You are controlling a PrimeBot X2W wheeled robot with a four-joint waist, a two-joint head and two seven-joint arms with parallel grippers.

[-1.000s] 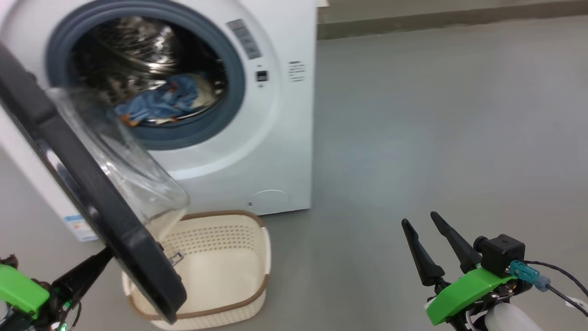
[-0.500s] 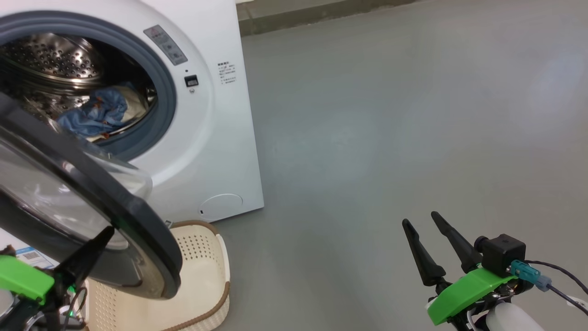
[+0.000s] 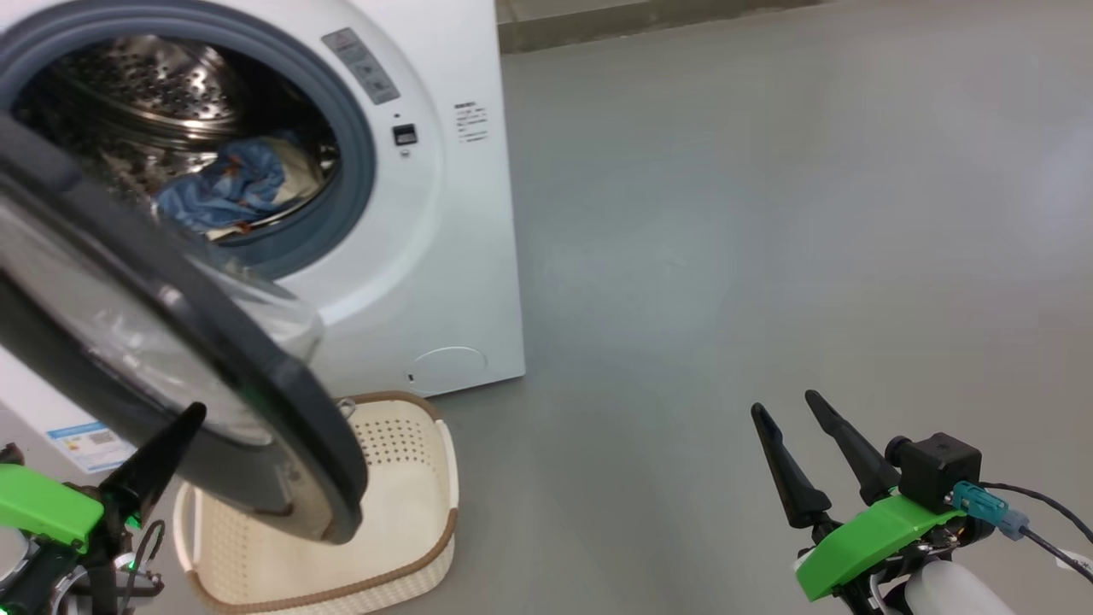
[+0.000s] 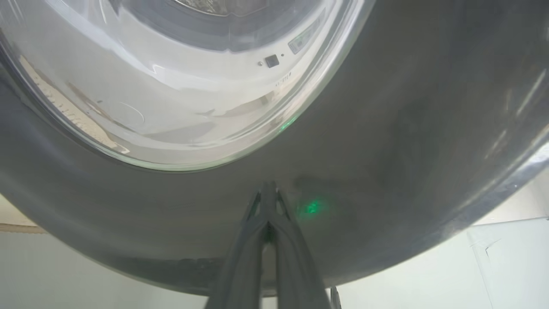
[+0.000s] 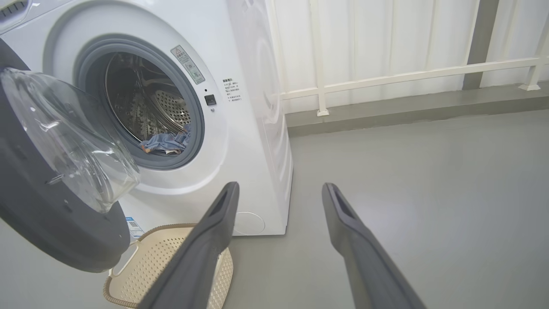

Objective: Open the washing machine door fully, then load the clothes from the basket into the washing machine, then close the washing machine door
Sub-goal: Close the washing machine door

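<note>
The white washing machine (image 3: 461, 256) stands at the left with its drum open. Blue and cream clothes (image 3: 226, 184) lie inside the drum. The black washing machine door (image 3: 282, 410) stands partly swung across the opening, its glass bowl facing the drum. My left gripper (image 3: 198, 410) is shut, tips pressed against the door's dark outer face (image 4: 386, 128), holding nothing. In the left wrist view the left gripper (image 4: 268, 185) touches just below the glass window (image 4: 171, 86). The basket (image 3: 440, 512) sits below the door; its visible part holds nothing. My right gripper (image 3: 790, 408) hangs open over the floor.
Grey floor (image 3: 768, 213) spreads wide to the right of the machine. A white railing (image 5: 386, 77) and a low kerb run behind it. The right wrist view shows the machine (image 5: 253, 107), clothes (image 5: 165, 141), door (image 5: 51, 214) and basket (image 5: 171, 266).
The camera has shifted. The door has swung from edge-on toward the opening, its outer face now turned to me, with my left fingertips against it. The right gripper has stayed put.
</note>
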